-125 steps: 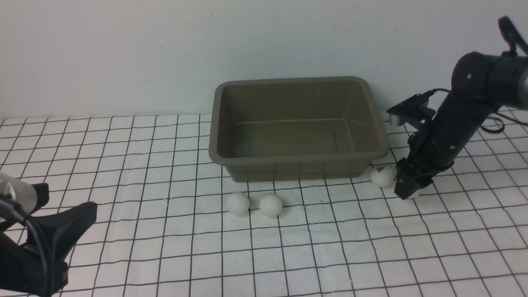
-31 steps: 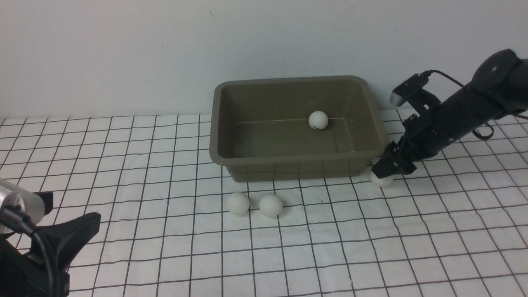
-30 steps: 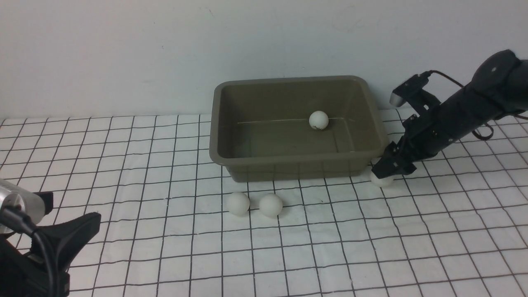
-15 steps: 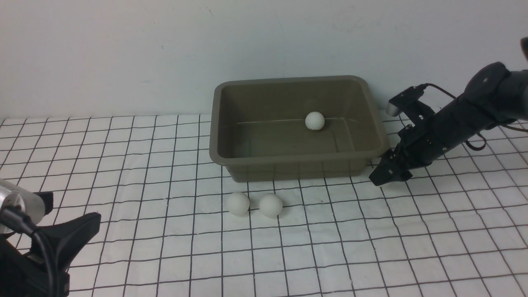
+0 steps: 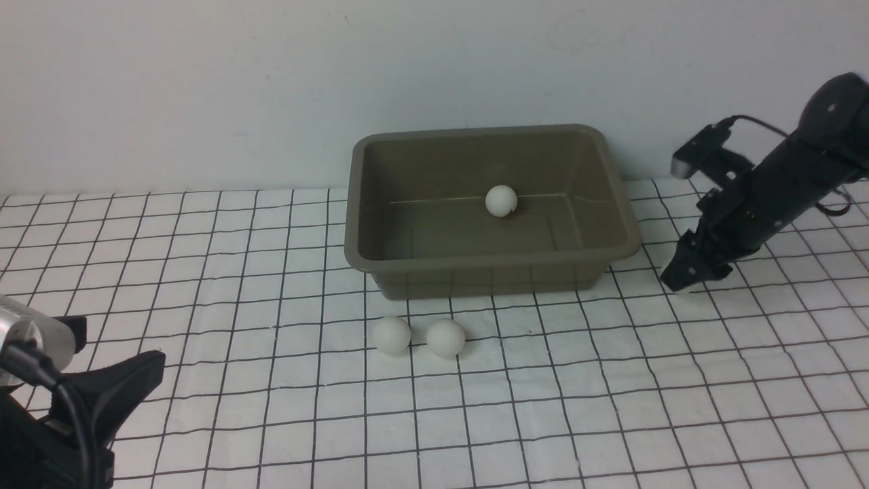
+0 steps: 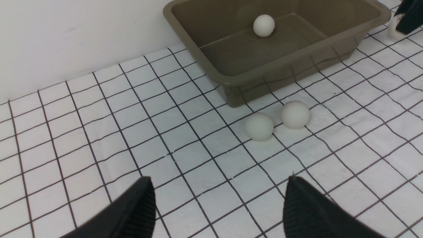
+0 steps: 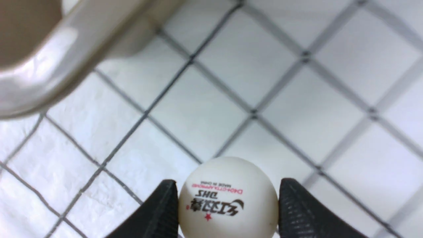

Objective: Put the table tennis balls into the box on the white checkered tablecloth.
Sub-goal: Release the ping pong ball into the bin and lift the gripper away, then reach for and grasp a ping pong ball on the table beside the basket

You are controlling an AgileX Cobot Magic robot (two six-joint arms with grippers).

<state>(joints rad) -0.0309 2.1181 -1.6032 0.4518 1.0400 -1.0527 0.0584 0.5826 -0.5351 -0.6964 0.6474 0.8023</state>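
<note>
While the right pincer [image 5: 682, 278] clenches a printed table tennis ball [image 7: 228, 198], the box [image 5: 489, 261] lies near, leftward. Farther off, the left pincer [image 6: 218, 185] hangs released.

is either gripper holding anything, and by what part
The right gripper clamps a printed table tennis ball across its widest part, one finger on each side. The left gripper is open and holds nothing.

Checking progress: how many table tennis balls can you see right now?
4 balls: one inside the box, two side by side on the tablecloth before it, one held by the right gripper. None seems hidden.
</note>
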